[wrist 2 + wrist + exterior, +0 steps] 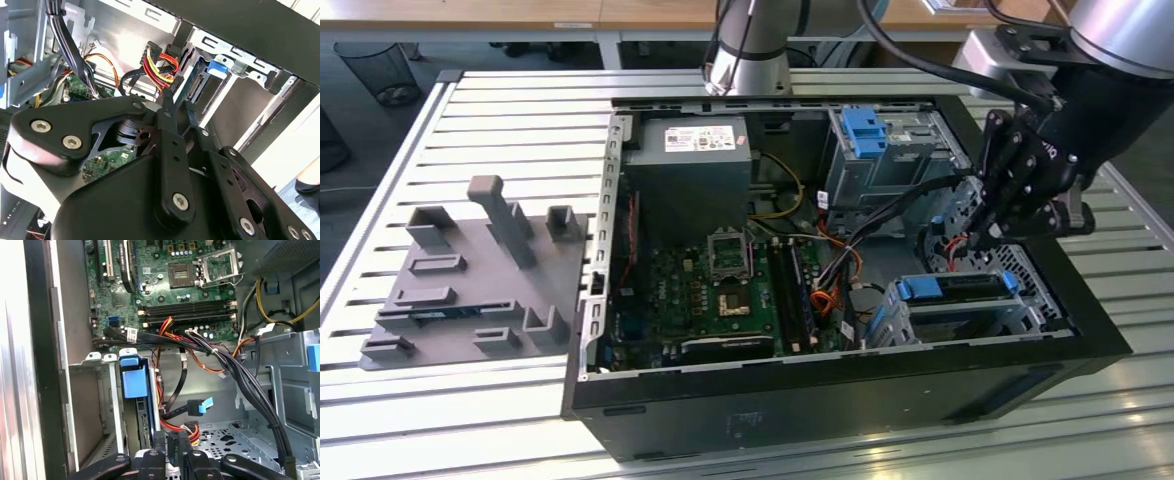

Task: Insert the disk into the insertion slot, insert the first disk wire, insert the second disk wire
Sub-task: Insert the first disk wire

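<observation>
Reaching down into the open computer case (720,420) on the bench (494,110), the hand (971,238) has its fingers nearly together, not yet gripping a black plug (173,81) on red and yellow wires. The disk (958,288) sits in the insertion slot (1027,300) at the exterior view's right, just below the hand, with its blue caddy end showing.

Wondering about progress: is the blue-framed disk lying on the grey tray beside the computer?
No, in the exterior view the disk sits in the insertion slot.
</observation>
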You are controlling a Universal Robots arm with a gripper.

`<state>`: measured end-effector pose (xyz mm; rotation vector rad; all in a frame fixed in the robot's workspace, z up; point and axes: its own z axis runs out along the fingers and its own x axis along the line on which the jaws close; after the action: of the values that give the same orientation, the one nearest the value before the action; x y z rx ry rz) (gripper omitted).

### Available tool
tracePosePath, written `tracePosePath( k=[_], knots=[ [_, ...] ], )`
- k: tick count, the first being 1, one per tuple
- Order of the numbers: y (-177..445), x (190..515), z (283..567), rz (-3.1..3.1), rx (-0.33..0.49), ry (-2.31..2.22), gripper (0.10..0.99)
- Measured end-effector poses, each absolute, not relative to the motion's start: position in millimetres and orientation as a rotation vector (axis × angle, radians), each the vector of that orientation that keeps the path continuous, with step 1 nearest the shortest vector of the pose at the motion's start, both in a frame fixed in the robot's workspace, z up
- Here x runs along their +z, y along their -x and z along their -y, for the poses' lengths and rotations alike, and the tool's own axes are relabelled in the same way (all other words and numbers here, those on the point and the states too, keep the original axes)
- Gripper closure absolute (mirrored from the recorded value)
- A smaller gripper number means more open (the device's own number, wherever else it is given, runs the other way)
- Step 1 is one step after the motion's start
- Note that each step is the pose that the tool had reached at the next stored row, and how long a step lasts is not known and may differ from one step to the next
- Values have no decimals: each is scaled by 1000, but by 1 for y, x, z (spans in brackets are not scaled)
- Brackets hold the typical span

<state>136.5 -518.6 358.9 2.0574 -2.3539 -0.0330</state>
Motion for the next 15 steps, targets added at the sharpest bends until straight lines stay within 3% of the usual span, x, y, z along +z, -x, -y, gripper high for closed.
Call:
tracePosePath(
  k=[15],
  knots=[
    [-140,353,513,2397,-12,-1990,839]
  ],
)
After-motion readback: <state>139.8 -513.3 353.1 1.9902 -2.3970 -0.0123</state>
